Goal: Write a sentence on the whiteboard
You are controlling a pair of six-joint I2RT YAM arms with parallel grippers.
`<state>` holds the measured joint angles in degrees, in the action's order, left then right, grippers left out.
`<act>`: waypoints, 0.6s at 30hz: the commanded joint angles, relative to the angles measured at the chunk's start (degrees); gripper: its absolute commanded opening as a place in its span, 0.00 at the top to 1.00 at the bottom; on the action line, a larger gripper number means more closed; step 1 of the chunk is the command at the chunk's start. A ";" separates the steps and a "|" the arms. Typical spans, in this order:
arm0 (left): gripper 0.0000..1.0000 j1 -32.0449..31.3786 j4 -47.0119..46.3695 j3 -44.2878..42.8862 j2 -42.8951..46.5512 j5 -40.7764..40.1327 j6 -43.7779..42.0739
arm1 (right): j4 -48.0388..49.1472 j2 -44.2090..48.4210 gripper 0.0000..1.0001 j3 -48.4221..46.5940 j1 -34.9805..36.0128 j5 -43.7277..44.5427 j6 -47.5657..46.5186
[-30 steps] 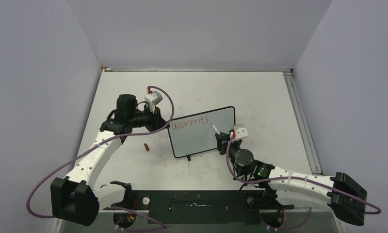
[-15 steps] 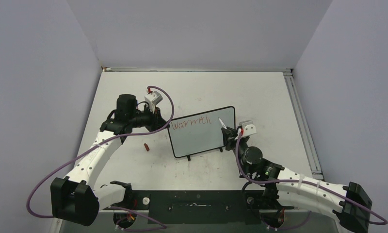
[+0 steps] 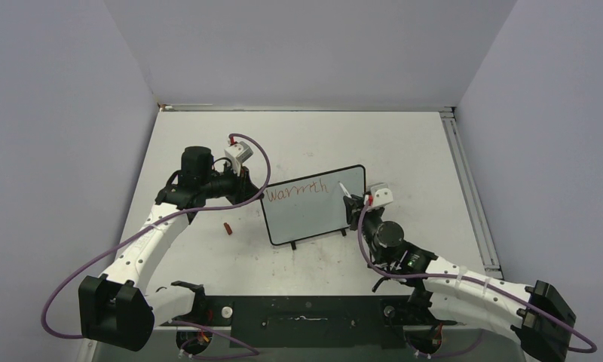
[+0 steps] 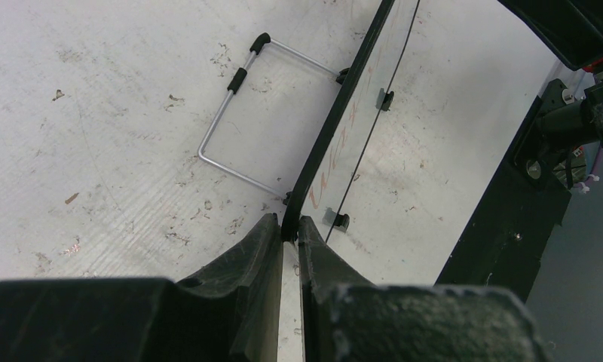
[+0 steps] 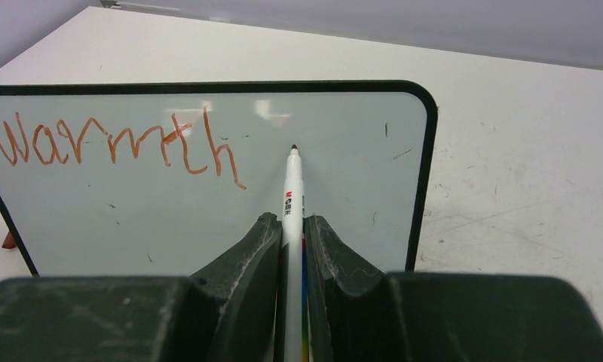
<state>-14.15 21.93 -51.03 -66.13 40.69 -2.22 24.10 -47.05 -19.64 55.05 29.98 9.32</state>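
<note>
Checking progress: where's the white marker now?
Right wrist view: the white marker, between the right fingers, points at the black-framed whiteboard, right of red "Warmth".

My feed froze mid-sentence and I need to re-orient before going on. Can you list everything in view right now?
whiteboard: one, pale surface with a black frame, standing mid-table
writing: one word, red, "Warmth", upper left of the board
marker: one, white barrel, tip pointing at the board just right of the word; contact unclear
small red piece: one, on the table left of the board, possibly a cap
wire stand: one, silver, lying behind the board
table: one, white, scuffed
left gripper: black, shut on the whiteboard's side edge
right gripper: black, shut on the marker
</note>
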 commanded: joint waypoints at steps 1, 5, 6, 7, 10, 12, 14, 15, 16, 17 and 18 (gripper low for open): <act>1.00 0.32 2.66 0.40 -0.20 -2.89 -1.52 | 4.64 -1.21 0.95 -1.98 -0.55 -1.24 -0.93; 1.00 0.34 2.66 0.40 -0.23 -2.89 -1.56 | 4.61 -1.79 0.95 -2.03 -0.96 -0.08 -0.68; 1.00 0.34 2.64 0.40 -0.23 -2.89 -1.48 | 4.31 -1.96 0.95 -2.12 -1.07 0.40 -0.51; 1.00 0.33 2.66 0.40 -0.25 -2.89 -1.51 | 4.17 -1.94 0.95 -2.15 -1.20 0.76 -0.45; 1.00 0.31 2.65 0.40 -0.20 -2.95 -1.55 | 3.57 -1.34 0.95 -2.02 -1.47 1.75 -0.27; 1.00 0.32 2.68 0.40 -0.21 -2.90 -1.53 | 3.29 -0.71 0.95 -1.91 -1.56 2.28 -0.27; 1.00 0.30 2.61 0.41 -0.21 -2.92 -1.56 | 2.95 -0.24 0.95 -1.81 -1.67 2.38 -0.20; 1.00 0.33 2.66 0.40 -0.16 -2.90 -1.56 | 2.80 -0.16 0.95 -1.81 -1.73 2.22 -0.18; 1.00 0.35 2.66 0.40 -0.19 -2.86 -1.52 | 2.68 -0.22 0.95 -1.80 -1.72 1.96 -0.07; 1.00 0.35 2.66 0.40 -0.18 -2.89 -1.53 | 2.51 -0.39 0.95 -1.74 -1.74 1.50 0.05; 1.00 0.33 2.65 0.40 -0.27 -2.89 -1.50 | 2.34 -0.66 0.95 -1.72 -1.70 0.96 0.24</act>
<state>-14.15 21.93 -51.03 -66.13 40.62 -2.20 25.45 -48.10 -19.64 53.87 30.68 9.21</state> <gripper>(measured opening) 0.098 0.151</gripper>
